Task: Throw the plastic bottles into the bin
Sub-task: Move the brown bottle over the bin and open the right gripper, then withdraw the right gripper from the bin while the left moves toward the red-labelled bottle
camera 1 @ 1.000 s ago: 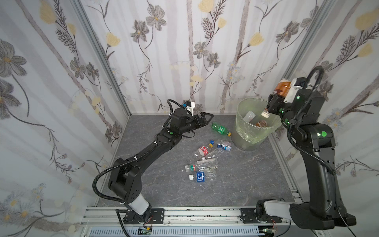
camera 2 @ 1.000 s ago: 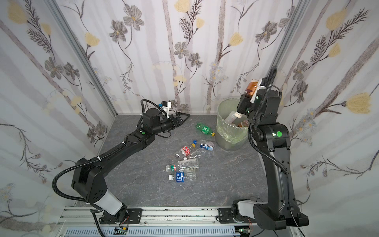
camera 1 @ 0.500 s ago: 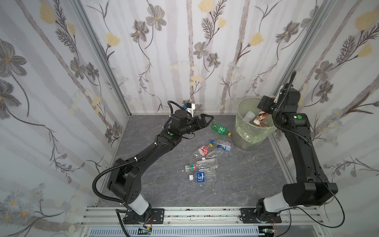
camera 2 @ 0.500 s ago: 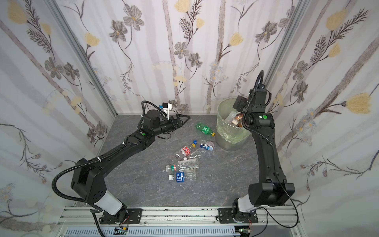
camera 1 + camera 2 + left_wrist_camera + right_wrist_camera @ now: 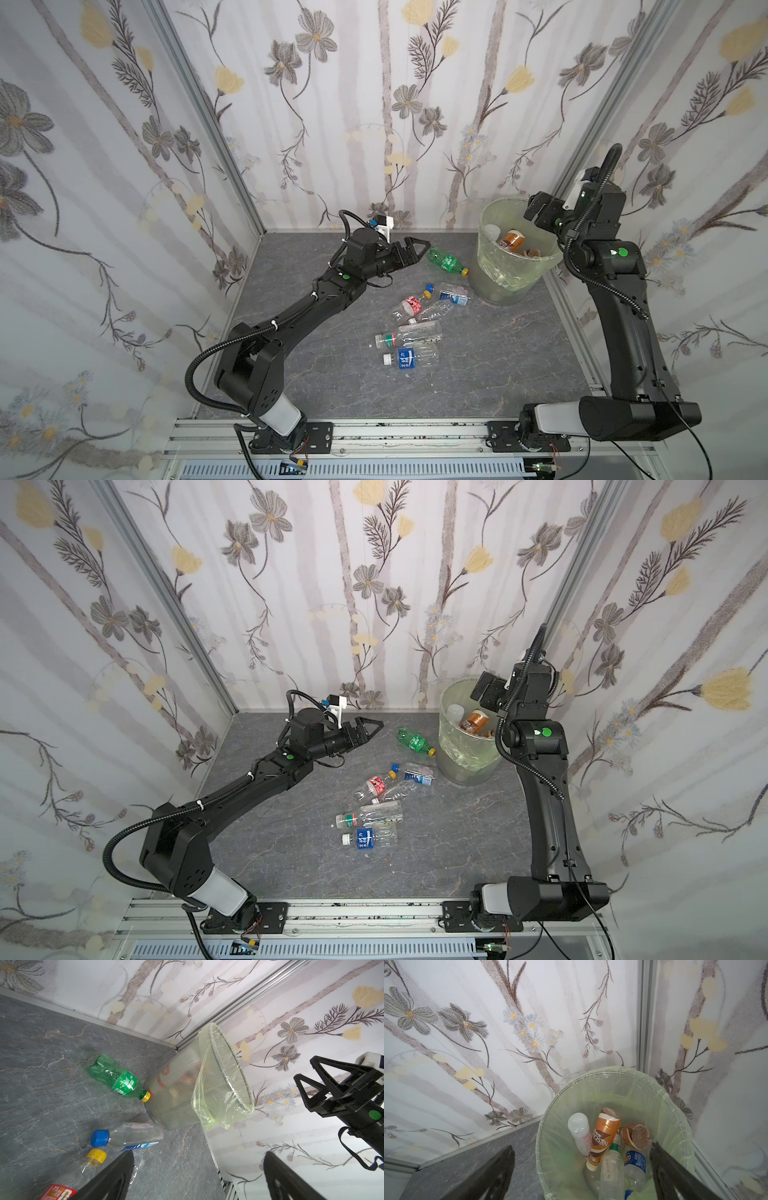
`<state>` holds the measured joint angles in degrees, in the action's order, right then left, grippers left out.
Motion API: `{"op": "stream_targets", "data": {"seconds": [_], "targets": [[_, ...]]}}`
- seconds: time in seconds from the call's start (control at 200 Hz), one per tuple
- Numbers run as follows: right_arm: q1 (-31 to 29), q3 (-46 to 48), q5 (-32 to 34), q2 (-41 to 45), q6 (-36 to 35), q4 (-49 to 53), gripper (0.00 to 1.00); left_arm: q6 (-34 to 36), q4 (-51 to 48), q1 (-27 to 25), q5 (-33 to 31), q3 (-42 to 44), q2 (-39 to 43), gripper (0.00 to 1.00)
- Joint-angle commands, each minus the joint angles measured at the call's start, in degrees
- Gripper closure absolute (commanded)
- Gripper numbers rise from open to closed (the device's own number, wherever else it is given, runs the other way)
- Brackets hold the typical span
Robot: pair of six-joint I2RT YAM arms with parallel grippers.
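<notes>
Green-lined grey mesh bin (image 5: pixel 494 286) holds several plastic bottles (image 5: pixel 604 1136); six more lie on the stone-grey bench (image 5: pixel 478 365). Left pincer (image 5: pixel 422 249) and right pincer (image 5: pixel 534 210) both gape wide, empty.

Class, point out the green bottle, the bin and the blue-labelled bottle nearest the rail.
green bottle (image 5: pixel 124 1084): in the left wrist view, its label.
bin (image 5: pixel 492 289): in a top view, its front wall.
blue-labelled bottle (image 5: pixel 407 358): in a top view, its label.

Place: robot lab test cell — Evidence: floral wall panels (image 5: pixel 353 124) | aluminium base rail (image 5: pixel 415 432) | marble-look floor (image 5: pixel 498 353)
</notes>
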<state>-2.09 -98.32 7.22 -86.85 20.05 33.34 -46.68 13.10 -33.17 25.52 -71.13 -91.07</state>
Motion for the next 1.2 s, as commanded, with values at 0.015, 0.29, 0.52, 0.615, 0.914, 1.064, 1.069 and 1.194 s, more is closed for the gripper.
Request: {"op": "stream_targets", "data": {"seconds": [0.015, 0.29, 0.52, 0.615, 0.914, 1.064, 1.069, 1.194], "targets": [[-2.3, 1.9, -1.3, 1.1, 0.0, -2.8, 0.0, 0.6, 0.9, 0.0, -0.3, 1.6, 1.1, 0.0], [-13.9, 10.2, -1.9, 2.7, -1.0, -7.6, 0.0, 3.3, -2.9, 0.1, -1.0, 8.1, 4.3, 0.0], [-21.9, 17.4, -1.9, 1.5, -2.0, -10.0, 0.0, 9.5, -12.5, 0.2, -4.2, 10.8, 4.6, 0.0], [-24.8, 19.8, -1.3, 1.3, -2.0, -10.7, 0.0, 13.1, -17.6, 0.2, -7.0, 10.4, 3.8, 0.0], [-28.5, 26.0, -2.5, 1.8, -0.6, -13.1, 0.0, 21.1, -24.8, -0.7, -10.3, 8.3, -0.5, 0.0], [-28.7, 28.1, -3.0, 2.1, -0.5, -13.6, 0.0, 23.8, -26.0, -2.2, -13.6, 7.0, -3.3, 0.0], [-28.7, 28.1, -3.0, 2.1, -0.6, -13.5, 0.0, 24.0, -26.0, -2.2, -13.8, 7.0, -3.4, 0.0], [-28.7, 28.4, -3.6, 2.1, -0.6, -13.0, 0.0, 26.4, -27.0, -3.6, -17.0, 4.9, -6.2, 0.0]]}}
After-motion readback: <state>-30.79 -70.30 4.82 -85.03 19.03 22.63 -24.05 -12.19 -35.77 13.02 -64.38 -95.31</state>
